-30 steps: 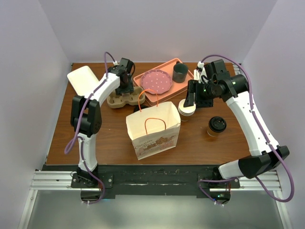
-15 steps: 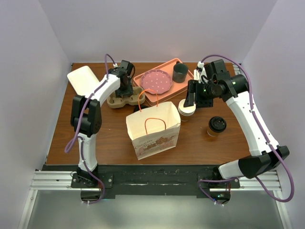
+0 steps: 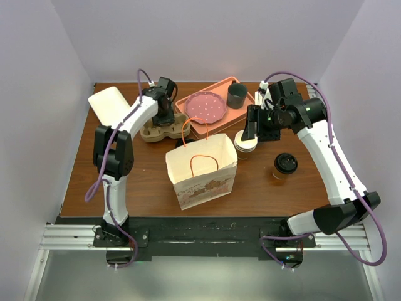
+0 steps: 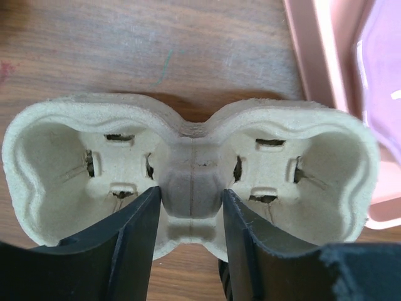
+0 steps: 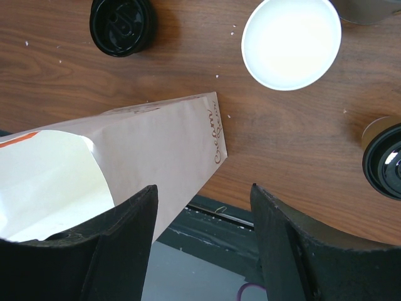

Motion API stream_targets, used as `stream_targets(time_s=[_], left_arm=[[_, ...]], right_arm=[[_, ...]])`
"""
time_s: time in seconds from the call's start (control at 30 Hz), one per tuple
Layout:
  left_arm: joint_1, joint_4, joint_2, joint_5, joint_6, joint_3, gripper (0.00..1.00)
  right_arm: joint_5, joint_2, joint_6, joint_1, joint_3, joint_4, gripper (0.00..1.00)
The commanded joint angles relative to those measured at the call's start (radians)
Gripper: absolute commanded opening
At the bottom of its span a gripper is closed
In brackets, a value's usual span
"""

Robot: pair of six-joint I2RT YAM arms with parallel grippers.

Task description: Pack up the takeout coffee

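Observation:
The takeout coffee (image 3: 285, 164), a brown paper cup with a black lid, stands on the table right of the paper bag (image 3: 200, 168). It shows at the right edge of the right wrist view (image 5: 383, 160). My right gripper (image 3: 254, 130) is open and empty, above the stack of lidless cups (image 3: 245, 143) and left of the coffee; in its own view the gripper (image 5: 203, 188) hangs over the bag (image 5: 144, 157). My left gripper (image 3: 164, 116) is down in the pulp cup carrier (image 3: 160, 130). Its fingers (image 4: 190, 191) press both sides of the carrier's centre post (image 4: 191, 188).
A pink tray (image 3: 244, 100) at the back holds a dotted plate (image 3: 205, 105) and a dark mug (image 3: 237, 95). A white container (image 3: 109, 103) lies at the back left. A loose black lid (image 5: 122, 25) lies beyond the bag. The cup stack (image 5: 291, 42) is white inside.

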Motion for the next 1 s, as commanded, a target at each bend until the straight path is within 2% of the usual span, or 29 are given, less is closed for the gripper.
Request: stream_targets(time_s=[0.0, 0.13, 0.2, 0.33, 0.97], left_arm=[[0.003, 0.008, -0.002, -0.017, 0.021, 0.059, 0.5], [0.005, 0.005, -0.004, -0.006, 0.023, 0.059, 0.39], [0.003, 0.005, -0.013, -0.008, 0.024, 0.058, 0.38], [0.003, -0.001, -0.01, -0.017, 0.026, 0.059, 0.54], [0.003, 0.025, 0.01, -0.01, 0.027, 0.009, 0.56]], right_arm=[[-0.021, -0.011, -0.004, 0.004, 0.001, 0.025, 0.64], [-0.021, -0.017, -0.001, 0.002, -0.002, 0.025, 0.64], [-0.023, -0.017, -0.001, 0.004, -0.005, 0.025, 0.64], [-0.026, -0.019, -0.001, 0.002, -0.004, 0.028, 0.64], [-0.024, -0.011, -0.002, 0.002, 0.009, 0.02, 0.63]])
